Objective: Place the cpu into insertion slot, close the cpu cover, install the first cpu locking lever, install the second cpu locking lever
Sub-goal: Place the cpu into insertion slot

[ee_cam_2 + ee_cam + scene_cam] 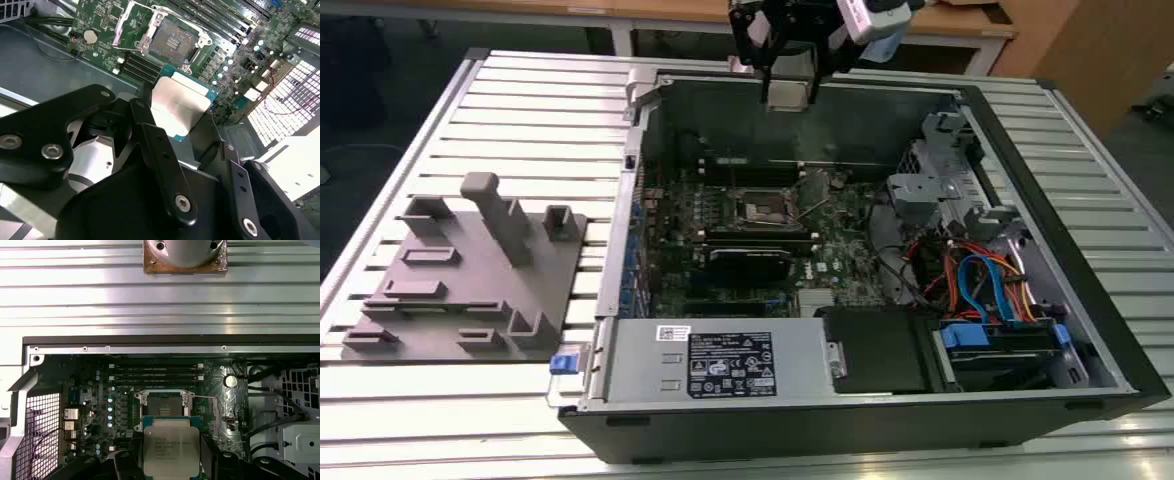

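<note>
One big table (520,100) made of metal slats holds an open computer case (1087,330). A green board (847,262) lies flat at the bottom of the case. I hang high over the far wall of the case in the exterior view, well above the board. My gripper (787,88) is closed just enough to pinch the cpu (787,98). It holds the cpu by two edges, with one finger on each side, and it holds nothing else. The insertion slot (763,207) is the little black square set in the middle of the green board, and nothing sits in it. It is well apart from the cpu, down inside the case and a bit toward the near side in the exterior view. So the cpu is over the back edge of the case, not right over the slot. In the first wrist view the sides of the cpu look about lined up with the sides of the slot. In the second wrist view a thin silver frame stands up beside the slot. I think it is the cpu cover (124,25), flipped open.
</note>
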You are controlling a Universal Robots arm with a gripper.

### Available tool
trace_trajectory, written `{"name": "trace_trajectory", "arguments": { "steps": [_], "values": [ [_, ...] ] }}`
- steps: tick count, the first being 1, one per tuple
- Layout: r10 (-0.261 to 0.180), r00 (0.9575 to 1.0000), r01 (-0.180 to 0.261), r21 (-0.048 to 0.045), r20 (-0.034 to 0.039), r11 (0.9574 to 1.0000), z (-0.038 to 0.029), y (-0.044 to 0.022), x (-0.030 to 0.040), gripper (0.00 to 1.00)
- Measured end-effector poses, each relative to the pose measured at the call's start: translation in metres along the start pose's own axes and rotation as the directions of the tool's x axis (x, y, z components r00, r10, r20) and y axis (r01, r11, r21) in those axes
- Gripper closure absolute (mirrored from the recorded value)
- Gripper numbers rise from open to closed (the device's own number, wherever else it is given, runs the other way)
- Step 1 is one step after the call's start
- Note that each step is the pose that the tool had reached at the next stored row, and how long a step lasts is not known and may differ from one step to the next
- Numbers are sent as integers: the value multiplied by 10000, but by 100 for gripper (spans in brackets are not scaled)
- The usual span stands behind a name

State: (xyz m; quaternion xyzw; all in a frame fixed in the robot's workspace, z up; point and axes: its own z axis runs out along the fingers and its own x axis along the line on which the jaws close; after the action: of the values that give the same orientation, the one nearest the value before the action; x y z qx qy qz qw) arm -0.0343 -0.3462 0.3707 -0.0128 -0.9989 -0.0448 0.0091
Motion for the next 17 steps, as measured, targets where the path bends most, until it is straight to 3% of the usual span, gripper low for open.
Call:
{"name": "trace_trajectory", "arguments": {
  "steps": [14, 17],
  "values": [
    [15, 10000, -15, 1, 1, 10000, 0, 0, 0, 46],
    [310, 9995, -310, -5, 27, 9995, 2, 0, 0, 46]
  ]
}}
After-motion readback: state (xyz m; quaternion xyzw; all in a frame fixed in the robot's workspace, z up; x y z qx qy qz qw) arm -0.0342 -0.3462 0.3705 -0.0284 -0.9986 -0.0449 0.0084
